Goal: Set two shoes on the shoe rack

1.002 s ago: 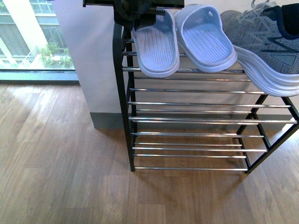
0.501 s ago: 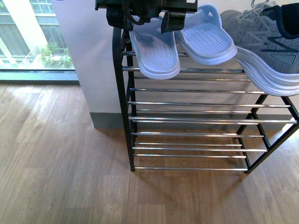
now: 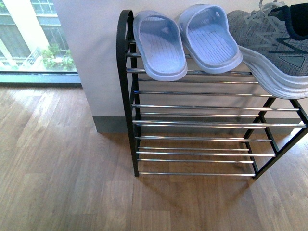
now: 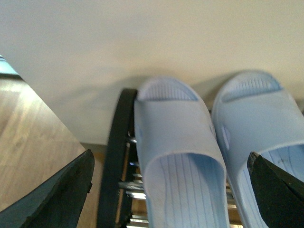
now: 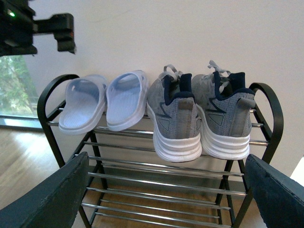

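Now both grey sneakers point(image 5: 199, 118) sit side by side on the top tier of the shoe rack point(image 5: 266, 109), heels out, right beside two pale blue slippers point(image 5: 102, 99) (also top tier). Left claw point(image 4: 171, 190) is spread wide over the slippers, holding nothing; right claw point(image 5: 166, 194) likewise released, w/ nothing between its fingers.

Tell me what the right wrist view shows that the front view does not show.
Only the right wrist view shows the second sneaker, the rack's right arch, the left arm up beside the wall, and its own open right pincer. Only the front view shows the floor before the rack and its lower shelves in full. Both show the two slippers and the first sneaker on the top shelf.
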You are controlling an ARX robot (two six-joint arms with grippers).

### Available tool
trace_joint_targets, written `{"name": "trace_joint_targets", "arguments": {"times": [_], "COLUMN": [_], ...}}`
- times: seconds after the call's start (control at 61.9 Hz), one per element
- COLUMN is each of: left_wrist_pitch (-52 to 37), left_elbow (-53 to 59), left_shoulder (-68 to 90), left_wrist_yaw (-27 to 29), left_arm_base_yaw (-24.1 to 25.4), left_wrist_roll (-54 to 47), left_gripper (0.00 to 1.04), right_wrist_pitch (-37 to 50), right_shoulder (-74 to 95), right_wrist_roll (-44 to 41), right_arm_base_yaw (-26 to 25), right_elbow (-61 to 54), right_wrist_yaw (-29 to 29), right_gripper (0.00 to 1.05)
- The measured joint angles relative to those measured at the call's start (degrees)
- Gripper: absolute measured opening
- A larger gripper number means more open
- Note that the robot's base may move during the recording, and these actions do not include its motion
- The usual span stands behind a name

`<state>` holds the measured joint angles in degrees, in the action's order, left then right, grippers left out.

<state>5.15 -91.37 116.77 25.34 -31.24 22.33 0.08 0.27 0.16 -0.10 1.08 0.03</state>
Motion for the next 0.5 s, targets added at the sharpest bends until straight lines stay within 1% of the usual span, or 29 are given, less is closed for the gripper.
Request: {"name": "trace_joint_targets", "arguments": {"times": [0.145, 0.291, 0.388, 0.501], "left_wrist_pitch": [-8.0, -13.2, -13.9, -12.5], "left_elbow": [12.0, 24.2, 31.3, 39.5], "left_shoulder": [-10.6, -21.5, -28.5, -38.2], "left_wrist_yaw": [3.5, 6.5, 8.5, 12.0], "left_arm_base_yaw": [0.0, 0.0, -0.1, -0.4], "left_wrist_roll": [-0.8, -2.4, -2.3, -0.8], "left_gripper": [0.95, 0.95, 0.95, 0.95], "right_wrist_pitch": [0.0, 0.0, 0.0, 0.0], "right_shoulder": [0.0, 0.0, 0.0, 0.0], "right_wrist_roll": [0.0, 0.0, 0.0, 0.0], "right_arm_base_yaw": [0.0, 0.0, 0.0, 0.0], "right_elbow": [0.0, 0.0, 0.0, 0.0], "right_wrist_yaw": [0.0, 0.0, 0.0, 0.0], "right_gripper": [0.95, 0.95, 0.95, 0.95]}}
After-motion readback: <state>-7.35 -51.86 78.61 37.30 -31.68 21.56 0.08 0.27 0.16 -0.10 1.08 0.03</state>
